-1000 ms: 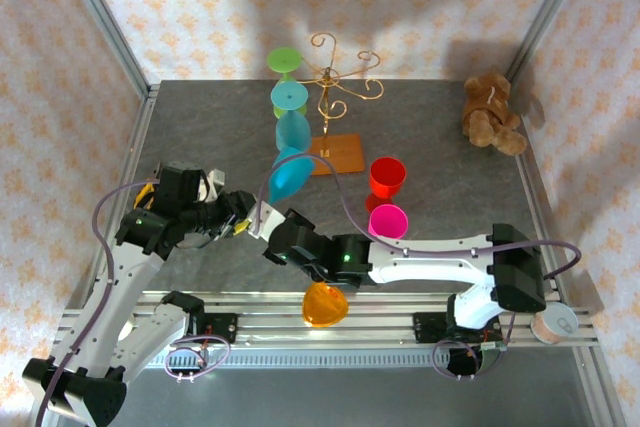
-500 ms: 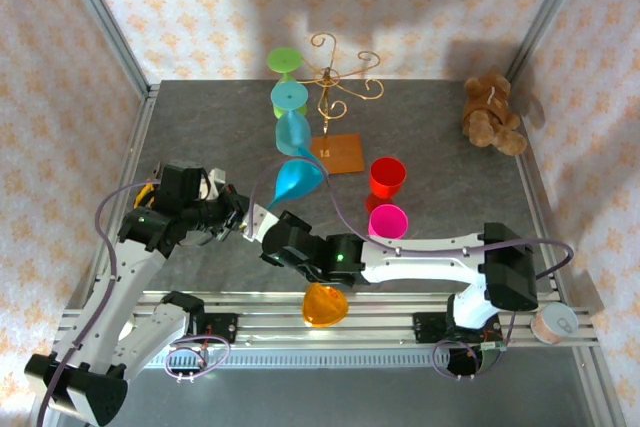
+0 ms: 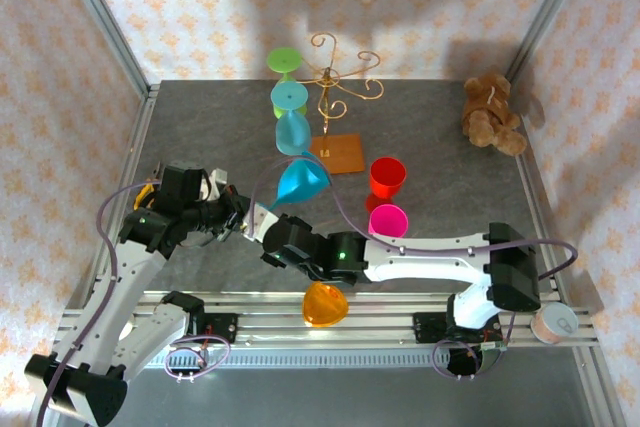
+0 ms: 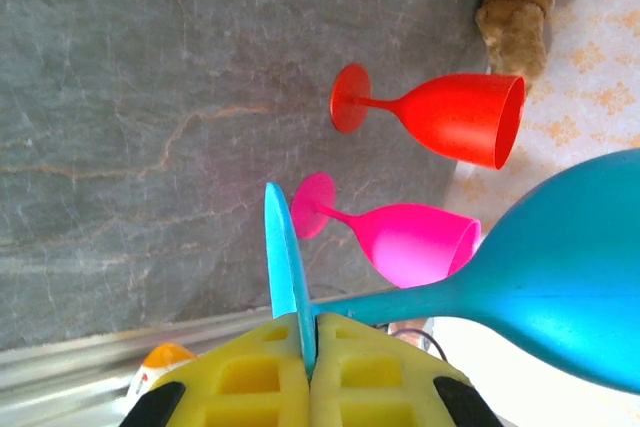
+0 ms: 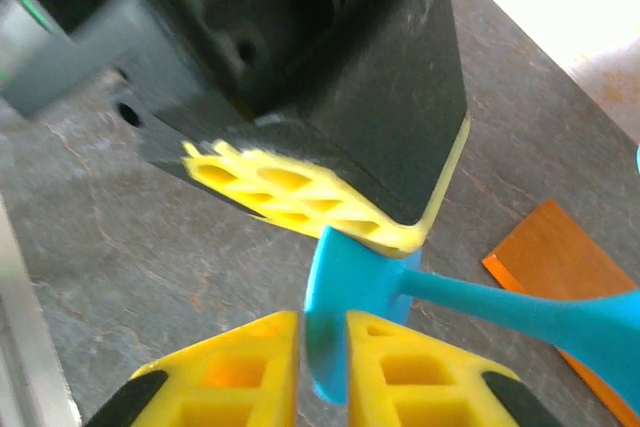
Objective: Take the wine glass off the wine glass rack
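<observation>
Blue wine glass [image 3: 298,182]: off the wine glass rack [image 3: 336,85], held in the air above the table [image 3: 440,137], its bowl near the near-left corner of the rack's orange-brown base [image 3: 340,154].
Long axis: slanted in the top view, with the foot [image 4: 287,267] at the near left by the grippers and the bowl's mouth turned to the far right.
Stem [image 5: 500,305]: ran straight out from the foot disc, away from both sets of fingers.
Left gripper [image 4: 305,332]: fingers pressed together on the foot disc, pinching it edge-on just beside the stem.
Right gripper [image 5: 322,332]: fingers parted a little, with the rim of the foot disc between them; whether they touched it could not be told.
Left arm: rose from its base at the near left and bent at the elbow, its wrist pointing right.
Right arm: stretched low and leftward along the near edge, its wrist meeting the left gripper nose to nose.
On the rack: a teal glass [image 3: 291,117] and a green glass [image 3: 284,59], hanging on its left side.
</observation>
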Action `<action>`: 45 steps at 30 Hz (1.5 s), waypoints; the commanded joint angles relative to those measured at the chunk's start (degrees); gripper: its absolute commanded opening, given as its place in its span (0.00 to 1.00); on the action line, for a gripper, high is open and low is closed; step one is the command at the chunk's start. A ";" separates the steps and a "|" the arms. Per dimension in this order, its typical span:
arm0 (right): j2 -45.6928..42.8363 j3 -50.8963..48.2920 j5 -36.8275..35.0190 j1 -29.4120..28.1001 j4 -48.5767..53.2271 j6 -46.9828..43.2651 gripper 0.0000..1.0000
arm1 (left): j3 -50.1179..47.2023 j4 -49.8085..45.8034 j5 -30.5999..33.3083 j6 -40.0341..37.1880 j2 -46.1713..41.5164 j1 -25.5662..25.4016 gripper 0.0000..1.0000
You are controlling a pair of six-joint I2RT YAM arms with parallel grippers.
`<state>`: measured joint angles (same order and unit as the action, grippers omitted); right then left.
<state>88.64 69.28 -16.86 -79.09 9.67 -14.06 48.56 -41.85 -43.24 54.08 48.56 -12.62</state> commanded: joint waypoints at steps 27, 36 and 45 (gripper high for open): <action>-16.11 14.78 15.53 8.87 24.60 26.05 0.51 | -8.37 14.11 1.61 -4.26 -8.48 0.20 0.00; -18.25 13.11 26.56 17.84 24.21 32.94 0.61 | -12.85 20.85 -0.10 -2.47 -9.97 0.19 0.00; -17.17 12.25 34.08 22.71 21.85 34.78 0.60 | -14.45 23.08 -0.21 -1.47 -10.76 0.16 0.00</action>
<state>71.57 82.17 13.34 -57.17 33.36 19.33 34.96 -22.15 -42.19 51.88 38.59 -12.62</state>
